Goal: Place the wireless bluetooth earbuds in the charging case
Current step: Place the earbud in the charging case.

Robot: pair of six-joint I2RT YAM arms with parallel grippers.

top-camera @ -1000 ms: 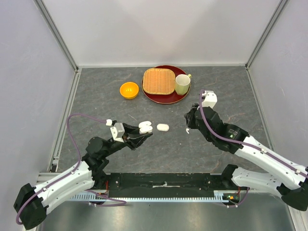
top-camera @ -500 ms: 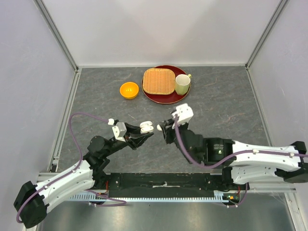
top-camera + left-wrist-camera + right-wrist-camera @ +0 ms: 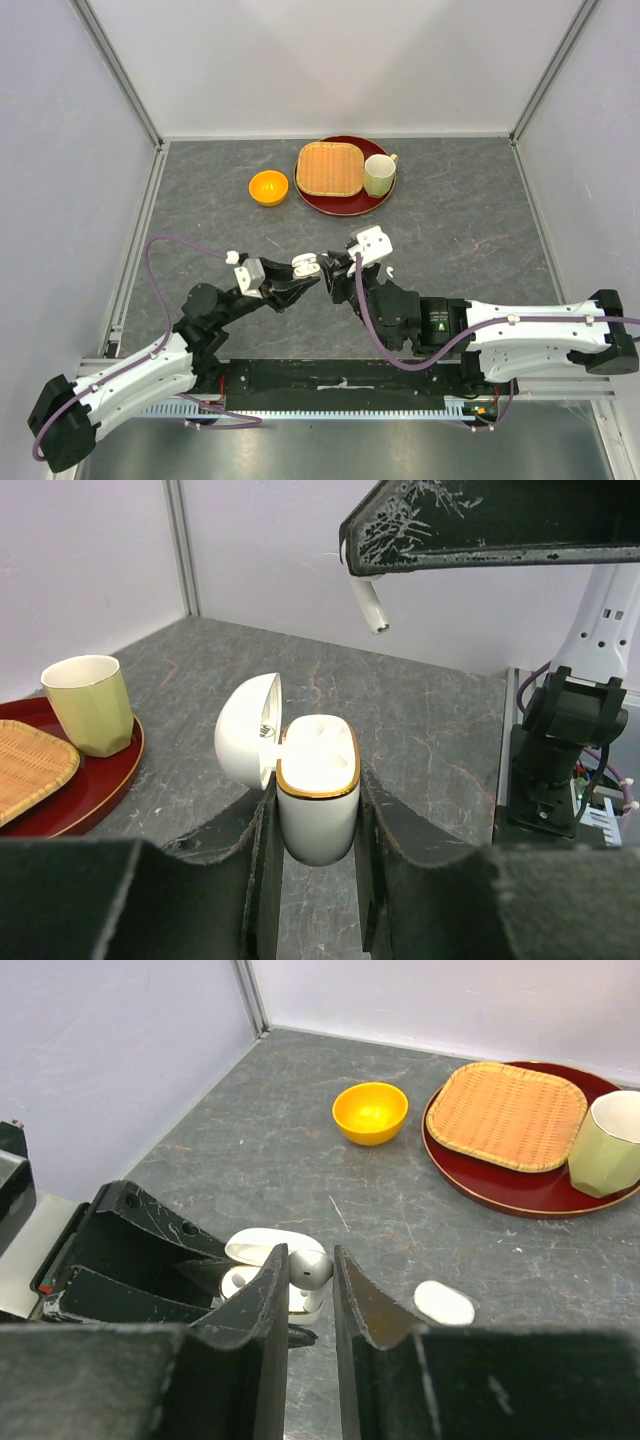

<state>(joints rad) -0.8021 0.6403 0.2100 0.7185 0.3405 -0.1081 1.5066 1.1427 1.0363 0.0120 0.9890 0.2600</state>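
Note:
The white charging case, gold-rimmed, stands upright with its lid swung open to the left. My left gripper is shut on its body and holds it well above the table; in the top view that gripper is left of centre. My right gripper is shut on one glossy white earbud, right over the open case. In the left wrist view the earbud's stem hangs down from the right fingers, above and slightly behind the case's wells. Both wells look empty.
A white oval object lies on the table just right of my right fingers. At the back stand an orange bowl and a red tray carrying a woven mat and a pale green cup.
My right arm has swung left from the right side of the table, carrying the earbud over the open case. The left gripper has held the case almost still.

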